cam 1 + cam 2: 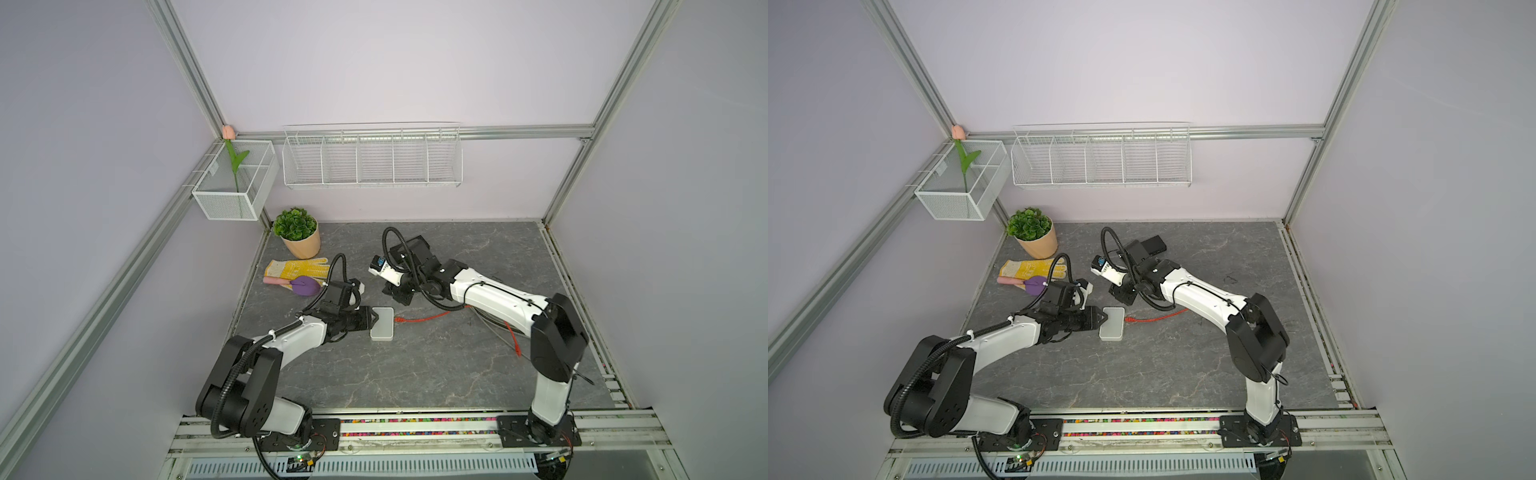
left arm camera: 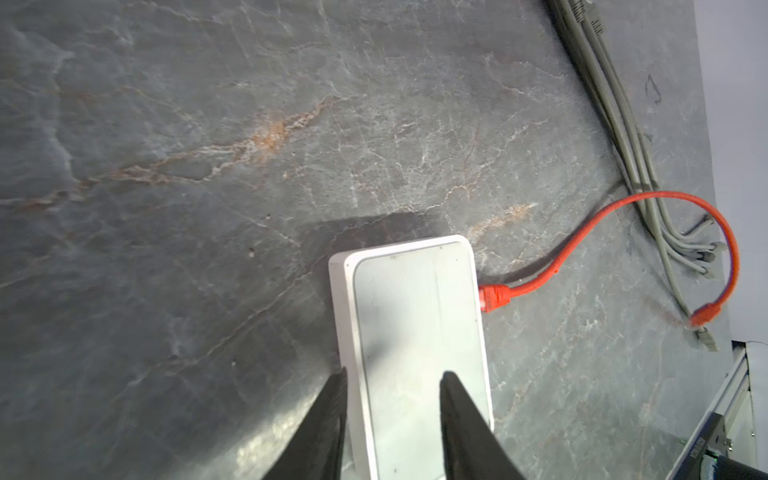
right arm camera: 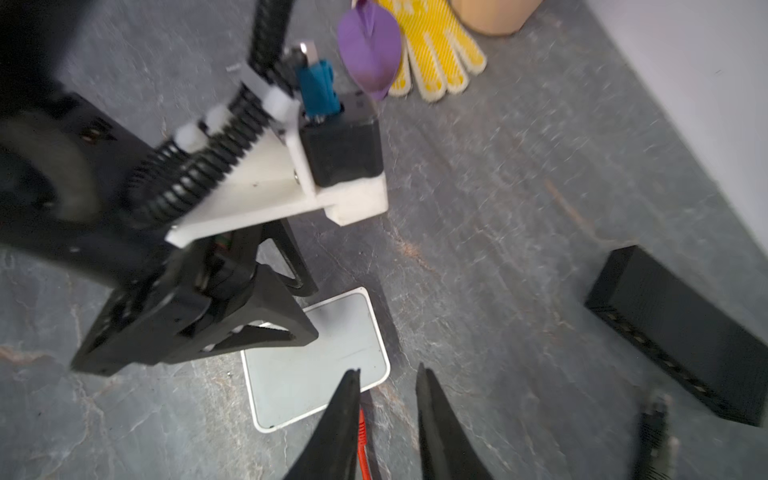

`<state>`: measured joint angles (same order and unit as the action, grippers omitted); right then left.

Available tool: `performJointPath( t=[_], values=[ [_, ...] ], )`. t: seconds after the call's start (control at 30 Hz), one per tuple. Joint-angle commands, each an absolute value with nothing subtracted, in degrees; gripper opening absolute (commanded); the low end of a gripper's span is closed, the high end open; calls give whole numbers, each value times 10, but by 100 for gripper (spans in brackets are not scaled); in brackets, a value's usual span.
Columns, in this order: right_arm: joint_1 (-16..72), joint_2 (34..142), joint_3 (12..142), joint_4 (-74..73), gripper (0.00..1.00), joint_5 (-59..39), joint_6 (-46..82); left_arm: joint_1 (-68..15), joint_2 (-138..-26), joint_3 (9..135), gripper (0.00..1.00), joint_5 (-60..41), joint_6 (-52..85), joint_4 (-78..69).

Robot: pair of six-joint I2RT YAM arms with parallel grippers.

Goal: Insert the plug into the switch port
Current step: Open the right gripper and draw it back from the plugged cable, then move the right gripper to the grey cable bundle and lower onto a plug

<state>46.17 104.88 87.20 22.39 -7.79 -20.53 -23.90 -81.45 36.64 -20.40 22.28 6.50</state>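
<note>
The white switch (image 1: 383, 328) (image 1: 1113, 329) lies flat on the grey table. My left gripper (image 1: 375, 319) (image 2: 395, 374) is open at the switch's (image 2: 415, 316) end, one finger against its side wall and the other on its top face. A red cable (image 1: 428, 318) ends in a red plug (image 1: 398, 319) (image 2: 492, 297) that sits against the switch's side; the port itself is hidden. Behind the plug hovers my right gripper (image 1: 399, 293) (image 3: 388, 370), open and holding nothing, with the red cable (image 3: 362, 440) beside one finger.
A black box (image 3: 673, 336) (image 1: 1152, 245) lies at the back. A potted plant (image 1: 301, 243), a yellow glove (image 1: 295, 268) and a purple object (image 1: 305, 286) sit back left. Grey cables (image 2: 615, 124) and the red cable's other end (image 2: 704, 313) lie to the right.
</note>
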Motion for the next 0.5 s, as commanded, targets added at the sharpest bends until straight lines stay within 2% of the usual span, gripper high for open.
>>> performJointPath(
  t=[0.0,0.13,0.27,0.47],
  values=[
    [451,1026,852,233,30,-6,-202,-233,-791,376,38,-197,227,109],
    [425,1018,863,281,30,123,-163,-232,-733,370,39,-186,240,119],
    [358,1034,888,333,29,120,-123,-232,-669,371,40,-187,246,139],
    [254,1122,943,418,27,133,-64,-259,-588,362,41,-197,259,163]
  ],
)
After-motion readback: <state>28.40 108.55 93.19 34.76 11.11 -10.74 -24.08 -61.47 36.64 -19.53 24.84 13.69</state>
